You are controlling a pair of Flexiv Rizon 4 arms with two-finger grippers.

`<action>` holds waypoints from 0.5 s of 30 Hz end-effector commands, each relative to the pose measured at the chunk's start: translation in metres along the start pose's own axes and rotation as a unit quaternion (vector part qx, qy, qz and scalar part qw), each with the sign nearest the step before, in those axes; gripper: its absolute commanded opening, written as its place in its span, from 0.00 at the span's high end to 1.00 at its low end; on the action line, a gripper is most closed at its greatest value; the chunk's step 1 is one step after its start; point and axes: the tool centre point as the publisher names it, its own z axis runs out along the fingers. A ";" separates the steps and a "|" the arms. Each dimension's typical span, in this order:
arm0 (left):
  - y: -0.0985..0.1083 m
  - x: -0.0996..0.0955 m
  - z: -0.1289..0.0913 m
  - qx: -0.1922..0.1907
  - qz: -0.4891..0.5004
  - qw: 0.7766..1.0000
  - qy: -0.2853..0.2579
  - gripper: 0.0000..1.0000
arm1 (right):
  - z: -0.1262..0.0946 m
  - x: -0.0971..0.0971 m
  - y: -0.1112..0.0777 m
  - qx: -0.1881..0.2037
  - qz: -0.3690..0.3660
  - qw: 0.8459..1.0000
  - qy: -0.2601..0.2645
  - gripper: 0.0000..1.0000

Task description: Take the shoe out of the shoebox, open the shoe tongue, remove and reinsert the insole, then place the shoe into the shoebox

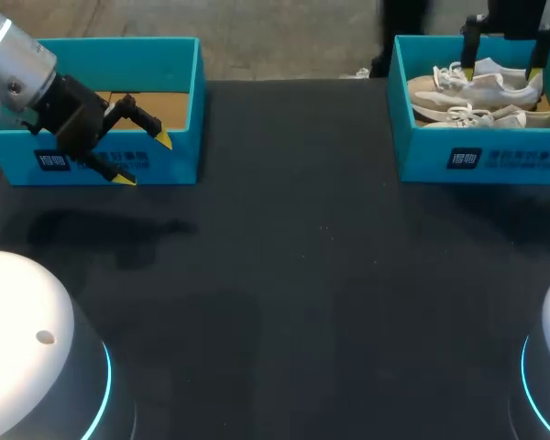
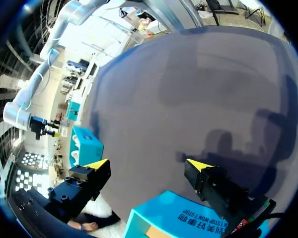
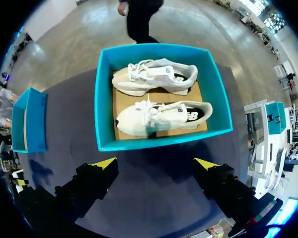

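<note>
While both jaws gape wide, two shoes (image 3: 156, 77) lie in the right shoebox (image 3: 103, 99).

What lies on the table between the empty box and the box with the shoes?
Nothing: the head view shows only bare black table between the empty box and the box holding the shoes.

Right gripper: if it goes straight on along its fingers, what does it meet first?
Probably the nearer shoe in the open shoebox: the right gripper, open, points down into it. The shoebox's near wall might come first; depth is unclear.
</note>
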 end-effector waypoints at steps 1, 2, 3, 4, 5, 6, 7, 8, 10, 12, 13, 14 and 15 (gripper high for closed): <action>-0.005 0.000 -0.016 0.001 0.010 1.000 0.021 0.00 | 0.000 0.001 -0.015 -0.005 0.002 1.000 0.000 0.00; -0.008 -0.001 -0.022 0.002 0.008 0.999 0.031 0.00 | 0.000 0.002 -0.020 -0.004 0.003 1.000 -0.001 0.00; -0.009 -0.002 -0.025 0.003 0.004 0.999 0.034 0.00 | 0.000 0.002 -0.021 -0.002 0.003 1.000 0.000 0.00; -0.010 -0.003 -0.030 -0.001 -0.003 0.999 0.040 0.00 | 0.001 0.003 -0.024 0.000 0.006 1.000 0.002 0.00; -0.011 -0.004 -0.034 -0.005 -0.008 0.999 0.048 0.00 | 0.001 0.003 -0.024 0.000 0.006 1.000 0.002 0.00; -0.012 -0.005 -0.037 -0.009 -0.016 0.998 0.055 0.00 | 0.001 0.003 -0.024 0.000 0.006 1.000 0.002 0.00; -0.012 -0.005 -0.038 -0.014 -0.019 0.998 0.055 0.00 | 0.001 0.003 -0.024 0.000 0.006 1.000 0.002 0.00; -0.014 -0.007 -0.043 -0.035 -0.035 0.997 0.066 0.00 | 0.001 0.003 -0.024 0.000 0.006 1.000 0.002 0.00; -0.015 -0.008 -0.048 -0.047 -0.050 0.995 0.074 0.00 | 0.001 0.003 -0.024 0.000 0.006 1.000 0.002 0.00; -0.018 -0.008 -0.056 -0.071 -0.092 0.989 0.090 0.00 | 0.001 0.003 -0.024 0.000 0.006 1.000 0.002 0.00; -0.018 -0.009 -0.059 -0.077 -0.101 0.988 0.093 0.00 | 0.001 0.003 -0.024 0.000 0.006 1.000 0.002 0.00; -0.020 -0.009 -0.065 -0.092 -0.120 0.984 0.097 0.00 | 0.001 0.003 -0.024 0.000 0.006 1.000 0.002 0.00; -0.020 -0.009 -0.069 -0.098 -0.138 0.980 0.103 0.00 | 0.001 0.003 -0.024 0.000 0.006 1.000 0.002 0.00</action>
